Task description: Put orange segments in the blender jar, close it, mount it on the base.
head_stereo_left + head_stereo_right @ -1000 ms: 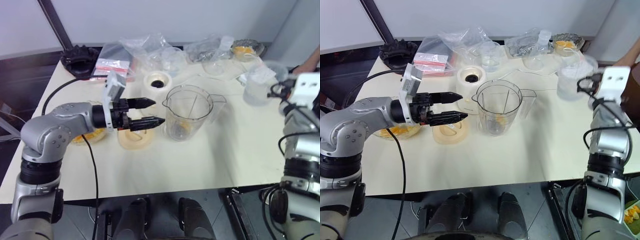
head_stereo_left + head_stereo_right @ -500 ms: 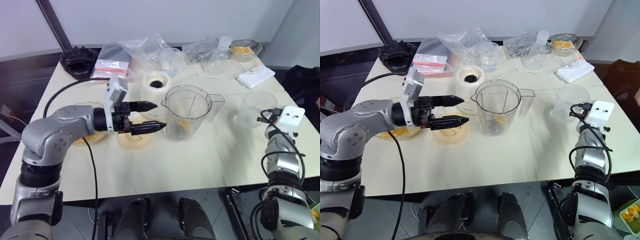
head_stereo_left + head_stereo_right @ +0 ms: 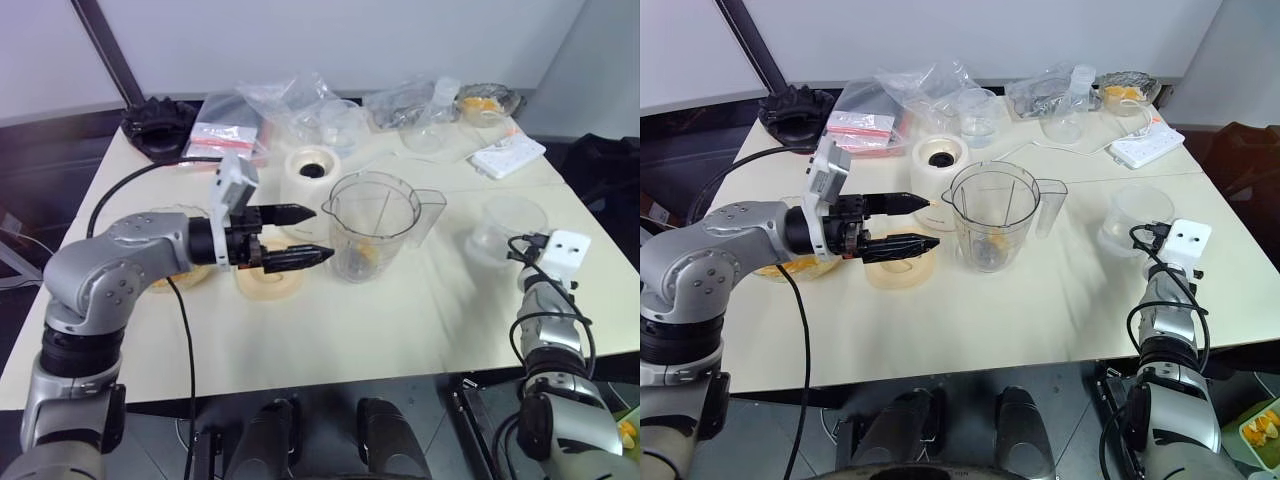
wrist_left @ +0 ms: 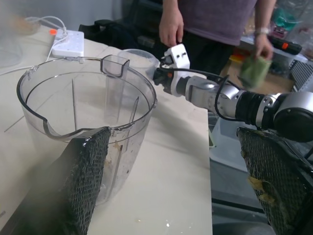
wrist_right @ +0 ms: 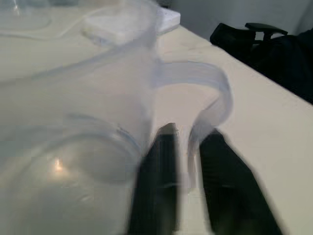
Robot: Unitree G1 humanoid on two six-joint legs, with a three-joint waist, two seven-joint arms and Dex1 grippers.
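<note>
- You are bringing the right arm down at the lower right of the head view: a second ago it was carrying the small clear cup [image 3: 1137,219] up near the right edge of the frame, and now the cup is standing on the counter [image 3: 1040,310] with the right gripper [image 5: 188,161] just in front of it.
- Its jaws are sitting either side of the cup's handle in the right wrist view, one dark finger on each side, apparently parting from it; whether they are pinching it at this moment you cannot tell.
- To my eye, this means the cup has delivered its load and is being put aside, so filling looks close to done; closing and mounting are not yet done.
- You are holding the left gripper [image 3: 923,221] level at centre left, pointing toward the blender jar [image 3: 992,217], jaws spread wide with nothing between them and the tips just short of the jar's wall.
- The jar is standing upright at mid-frame, lidless, with a few orange segments [image 3: 995,243] lying at its bottom.
- Just beyond it, up and left, the base [image 3: 940,166] is sitting bare, dark socket facing up.
</note>
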